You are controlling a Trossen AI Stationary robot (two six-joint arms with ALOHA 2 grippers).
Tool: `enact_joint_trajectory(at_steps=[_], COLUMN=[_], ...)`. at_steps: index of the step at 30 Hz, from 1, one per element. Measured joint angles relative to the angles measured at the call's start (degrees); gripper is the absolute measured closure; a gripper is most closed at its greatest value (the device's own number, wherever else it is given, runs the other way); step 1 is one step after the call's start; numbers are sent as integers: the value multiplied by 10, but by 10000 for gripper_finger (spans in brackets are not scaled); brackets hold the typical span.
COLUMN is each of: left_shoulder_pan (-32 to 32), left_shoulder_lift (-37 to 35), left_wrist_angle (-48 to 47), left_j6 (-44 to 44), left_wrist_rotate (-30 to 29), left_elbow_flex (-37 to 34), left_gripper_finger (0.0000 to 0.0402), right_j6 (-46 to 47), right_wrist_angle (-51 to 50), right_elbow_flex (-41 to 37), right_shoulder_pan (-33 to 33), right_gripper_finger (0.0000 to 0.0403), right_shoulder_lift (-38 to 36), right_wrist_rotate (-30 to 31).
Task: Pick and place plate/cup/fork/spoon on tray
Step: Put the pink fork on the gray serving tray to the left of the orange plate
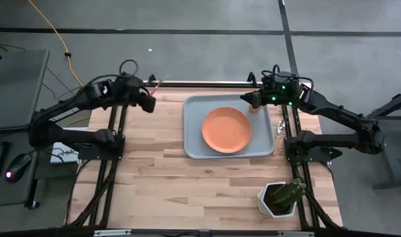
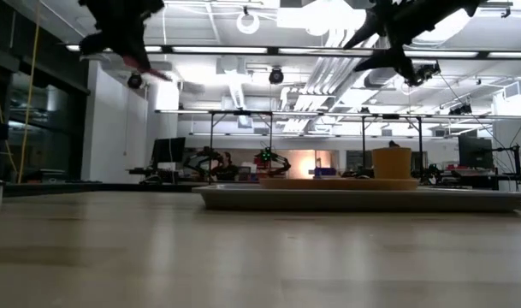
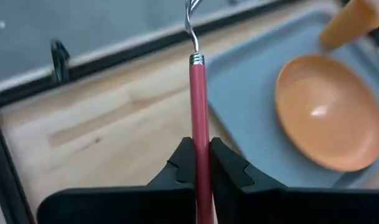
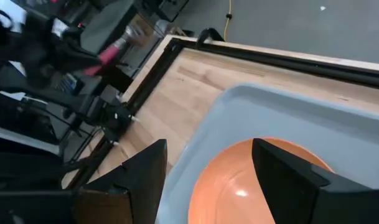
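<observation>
The orange plate (image 1: 226, 130) lies in the middle of the pale blue-grey tray (image 1: 195, 148). The orange cup (image 2: 391, 162) stands upright at the tray's far right corner. My left gripper (image 1: 149, 103) is high over the table's far left, left of the tray, shut on the pink-handled fork (image 3: 198, 106). My right gripper (image 4: 214, 180) is open and empty, high above the tray's far right corner, clear of the cup. A slim silvery thing (image 1: 281, 124) on the table by the tray's right rim may be the spoon. My left gripper pinches the fork's pink handle (image 3: 198, 163) between its two fingers, on the half away from the tines. The handle lies along the fingers and sticks out past their tips, tines (image 3: 190, 15) foremost toward the table's far edge. The fork is lifted clear of the table and slants down (image 2: 153, 73).
A white faceted pot with a green plant (image 1: 279, 197) stands at the table's near right. Bare wood lies left of and in front of the tray. A black frame rail (image 3: 114, 53) runs along the table's far edge.
</observation>
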Motion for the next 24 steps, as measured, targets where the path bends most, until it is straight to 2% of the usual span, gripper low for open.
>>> enact_joint_trajectory(at_steps=[5,9,11,15,18,21,24], left_shoulder_pan=[-22,-65,-92,-138,-156,-161,-166], left_shoulder_lift=[-9,5,12,35,54,78,99], left_wrist_angle=[94,224,323,582,750,832,904], left_j6=[-7,-40,-64,-109,-160,-211,-232], left_wrist_rotate=[40,67,74,105,124,125,134], left_elbow_flex=[1,-27,-47,-114,-166,-212,-234], left_gripper_finger=[397,398,398,398,398,398,398], right_j6=[-25,-40,-48,-33,-12,6,44], right_wrist_angle=[16,43,70,180,307,442,526], right_elbow_flex=[0,0,0,0,0,0,0], right_shoulder_pan=[7,26,38,67,91,113,123], right_gripper_finger=[176,176,176,176,176,176,176], right_shoulder_lift=[14,28,40,77,114,154,189], right_wrist_rotate=[-35,-41,-45,-46,-43,-22,24])
